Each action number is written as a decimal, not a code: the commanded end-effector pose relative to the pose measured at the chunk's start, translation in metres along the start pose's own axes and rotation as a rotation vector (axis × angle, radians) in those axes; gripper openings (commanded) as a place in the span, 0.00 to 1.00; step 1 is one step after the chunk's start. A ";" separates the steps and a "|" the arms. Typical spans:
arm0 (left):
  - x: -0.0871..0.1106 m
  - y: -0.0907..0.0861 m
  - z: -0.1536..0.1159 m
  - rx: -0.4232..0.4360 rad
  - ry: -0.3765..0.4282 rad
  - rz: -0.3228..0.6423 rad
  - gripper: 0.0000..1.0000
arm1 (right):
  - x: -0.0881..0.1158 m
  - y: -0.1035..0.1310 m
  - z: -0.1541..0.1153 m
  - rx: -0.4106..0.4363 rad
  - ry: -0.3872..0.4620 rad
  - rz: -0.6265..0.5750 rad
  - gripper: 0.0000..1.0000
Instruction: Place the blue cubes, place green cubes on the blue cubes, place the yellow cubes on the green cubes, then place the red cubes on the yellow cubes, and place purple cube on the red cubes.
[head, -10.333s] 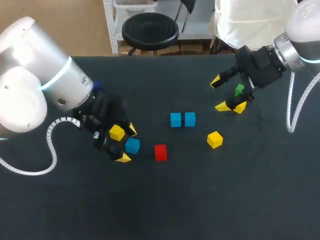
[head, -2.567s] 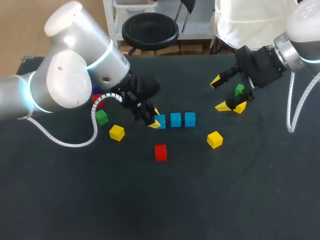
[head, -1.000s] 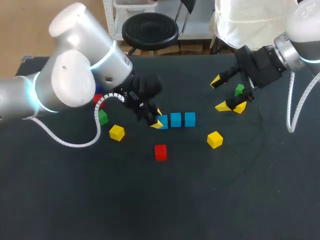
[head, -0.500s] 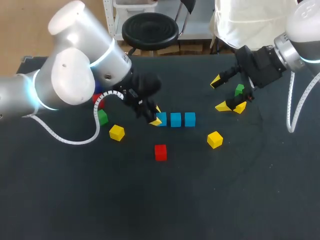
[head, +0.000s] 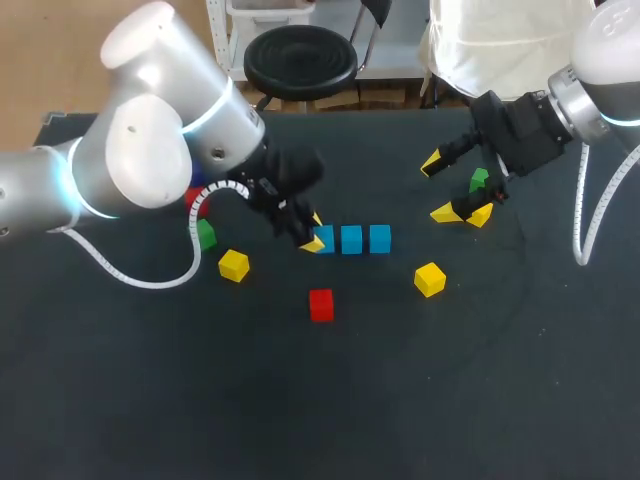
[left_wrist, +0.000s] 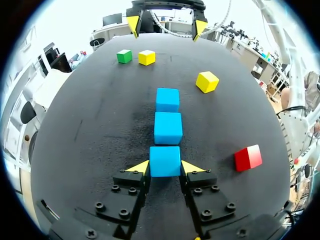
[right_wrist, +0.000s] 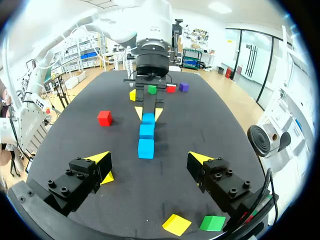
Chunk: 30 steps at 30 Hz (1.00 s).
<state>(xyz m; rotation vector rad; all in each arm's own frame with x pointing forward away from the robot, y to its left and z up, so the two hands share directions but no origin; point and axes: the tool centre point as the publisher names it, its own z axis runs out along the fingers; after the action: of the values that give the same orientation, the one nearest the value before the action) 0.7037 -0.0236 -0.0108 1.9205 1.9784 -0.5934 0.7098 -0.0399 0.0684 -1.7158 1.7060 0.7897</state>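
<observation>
Three blue cubes lie in a row mid-table. My left gripper (head: 315, 236) (left_wrist: 165, 167) is shut on the leftmost blue cube (head: 323, 239) (left_wrist: 165, 161), which sits just short of the middle blue cube (head: 351, 239) (left_wrist: 168, 128); the third blue cube (head: 380, 238) (left_wrist: 167, 99) follows. My right gripper (head: 440, 188) (right_wrist: 150, 162) stands open at the back right, beside a green cube (head: 479, 180) (right_wrist: 212, 223) and a yellow cube (head: 483, 214) (right_wrist: 176, 224). Another green cube (head: 205, 235) and a red cube (head: 193, 197) sit under my left arm. The purple cube (right_wrist: 184, 87) shows in the right wrist view and partly in the head view.
A red cube (head: 321, 304) (left_wrist: 248, 158) lies in front of the blue row. One yellow cube (head: 234, 265) sits to the front left, another yellow cube (head: 430, 279) (left_wrist: 207, 81) to the front right. Bare black tabletop (head: 330, 400) fills the near half.
Since the oldest frame my left gripper has carried its blue cube from the front left to the left end of the blue row. Over the last second it barely shifted. The right arm stays put.
</observation>
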 end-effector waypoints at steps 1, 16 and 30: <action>-0.002 0.002 -0.004 -0.004 -0.004 0.011 0.00 | 0.000 0.000 0.000 0.001 0.000 0.000 1.00; -0.001 0.000 -0.002 0.003 0.009 0.009 0.00 | 0.000 0.000 0.000 0.001 0.000 0.000 1.00; -0.003 -0.004 -0.004 0.004 0.011 0.008 0.00 | 0.000 0.000 0.000 0.001 0.000 0.000 1.00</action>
<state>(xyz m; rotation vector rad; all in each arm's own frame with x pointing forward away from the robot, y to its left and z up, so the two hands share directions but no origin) 0.7015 -0.0244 -0.0069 1.9362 1.9740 -0.5888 0.7098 -0.0399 0.0684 -1.7158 1.7060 0.7897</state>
